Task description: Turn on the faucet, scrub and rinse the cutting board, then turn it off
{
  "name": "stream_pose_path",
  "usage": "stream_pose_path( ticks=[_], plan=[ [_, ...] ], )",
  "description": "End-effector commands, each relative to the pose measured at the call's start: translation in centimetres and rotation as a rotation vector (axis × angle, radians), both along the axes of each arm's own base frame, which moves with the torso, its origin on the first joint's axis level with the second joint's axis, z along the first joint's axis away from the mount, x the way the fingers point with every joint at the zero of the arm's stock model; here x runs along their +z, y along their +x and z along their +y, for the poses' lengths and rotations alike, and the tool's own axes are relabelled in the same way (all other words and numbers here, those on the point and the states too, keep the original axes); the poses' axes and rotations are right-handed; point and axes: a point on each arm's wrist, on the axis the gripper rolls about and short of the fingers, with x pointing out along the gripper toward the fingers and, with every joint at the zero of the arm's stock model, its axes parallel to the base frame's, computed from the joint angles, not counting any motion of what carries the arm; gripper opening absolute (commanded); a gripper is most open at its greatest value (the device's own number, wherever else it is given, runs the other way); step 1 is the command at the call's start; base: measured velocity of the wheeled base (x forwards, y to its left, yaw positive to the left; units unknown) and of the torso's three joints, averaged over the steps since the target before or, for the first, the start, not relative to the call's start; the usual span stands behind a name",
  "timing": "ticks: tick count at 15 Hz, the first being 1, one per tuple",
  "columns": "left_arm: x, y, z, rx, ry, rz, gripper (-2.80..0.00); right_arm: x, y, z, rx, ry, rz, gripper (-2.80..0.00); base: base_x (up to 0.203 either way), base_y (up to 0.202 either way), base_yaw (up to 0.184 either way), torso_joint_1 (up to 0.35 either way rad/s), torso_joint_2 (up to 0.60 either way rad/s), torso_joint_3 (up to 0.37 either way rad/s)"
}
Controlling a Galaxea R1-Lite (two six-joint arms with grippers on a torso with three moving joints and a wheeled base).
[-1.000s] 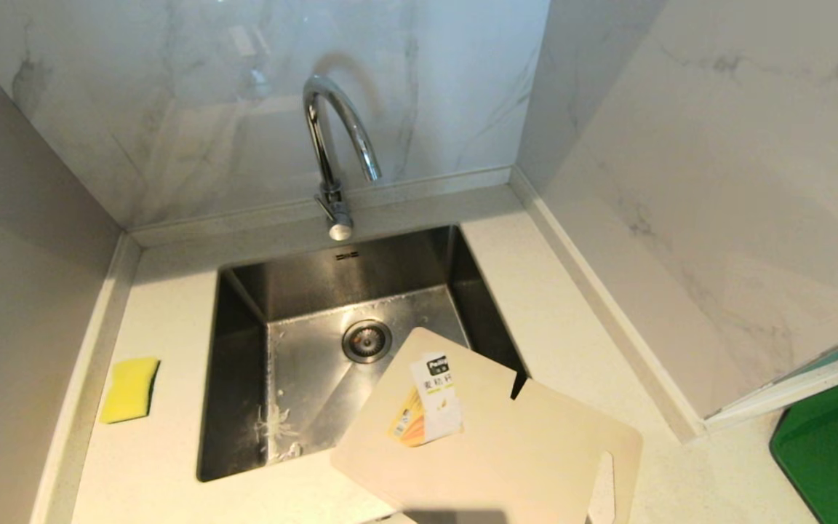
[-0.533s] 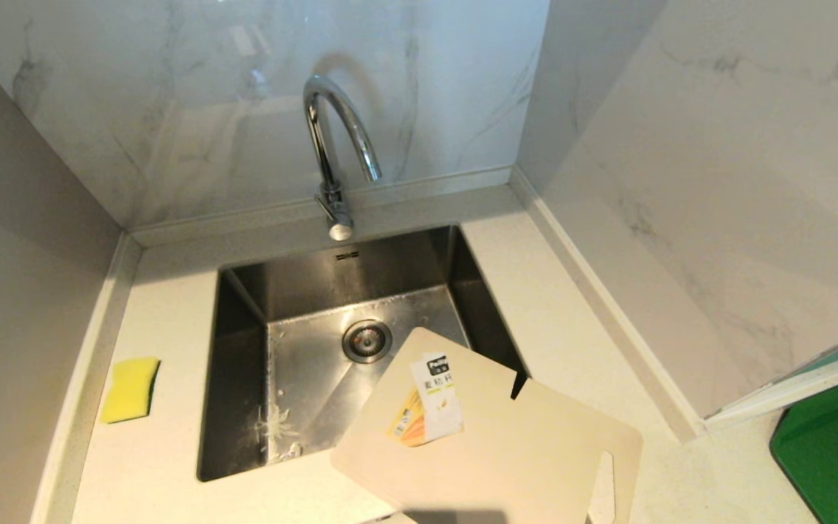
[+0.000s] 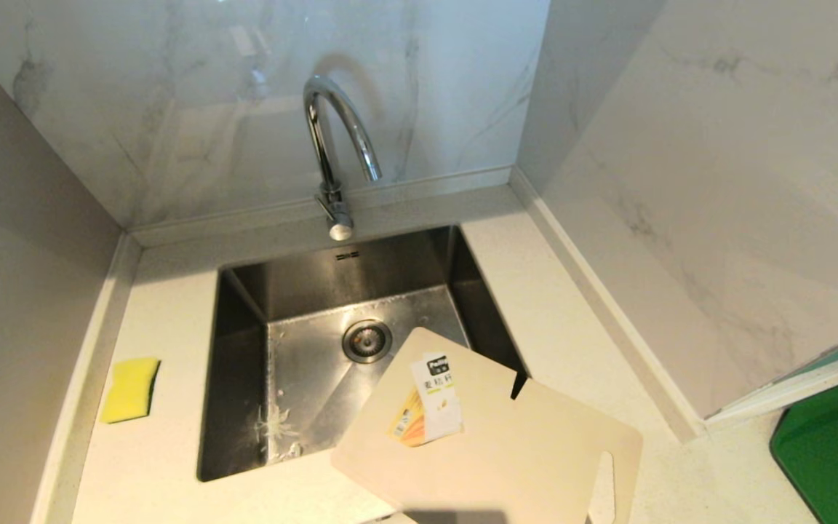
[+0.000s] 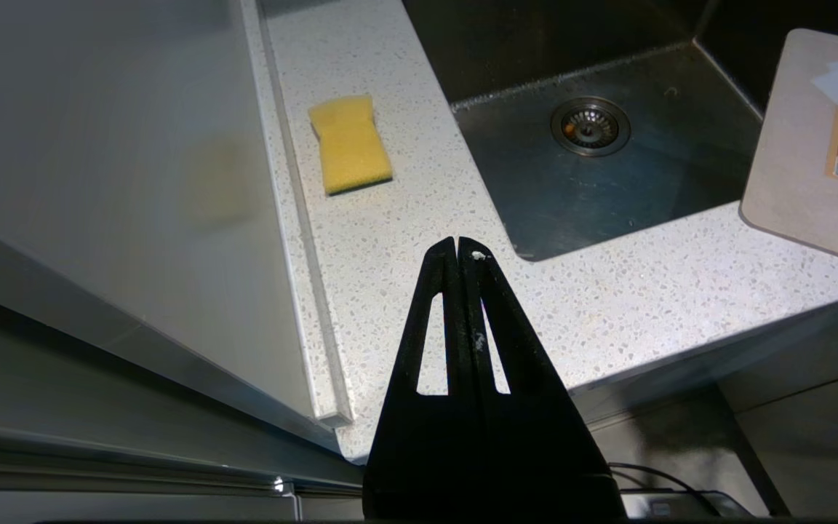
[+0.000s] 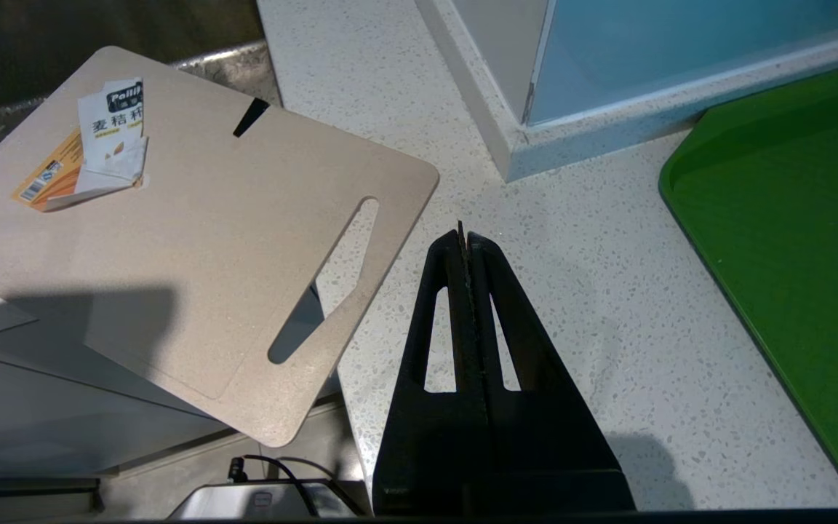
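The chrome gooseneck faucet (image 3: 332,145) stands behind the steel sink (image 3: 237,407), with no water running. The beige cutting board (image 3: 521,451) lies flat over the sink's near right corner and the counter, label up; it also shows in the right wrist view (image 5: 193,240) and, as a corner, in the left wrist view (image 4: 790,167). Neither arm is in the head view. My left gripper (image 4: 459,247) hangs shut and empty over the counter's front edge, left of the sink. My right gripper (image 5: 465,236) hangs shut and empty over the counter, right of the board's slot handle.
A yellow sponge (image 3: 129,389) lies on the counter left of the sink, seen too from the left wrist (image 4: 350,142). A green tray (image 3: 837,451) sits at the far right, past a wall corner (image 3: 688,429). Marble walls close in behind and on the right.
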Motion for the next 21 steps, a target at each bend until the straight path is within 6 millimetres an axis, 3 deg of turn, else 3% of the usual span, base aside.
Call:
stream_pose_path(
  ticks=[1, 21],
  plan=[
    [-0.04, -0.01, 0.0, 0.0, 0.001, -0.001, -2.8, -0.04, 0.01, 0.0, 0.0, 0.0, 0.001, -2.8, 0.0, 0.0, 0.0, 0.0, 0.0, 0.0],
    [0.0, -0.02, 0.0, 0.001, 0.001, -0.002, -2.8, -0.04, 0.01, 0.0, 0.0, -0.001, 0.001, -2.8, 0.0, 0.0, 0.0, 0.0, 0.0, 0.0]
  ],
)
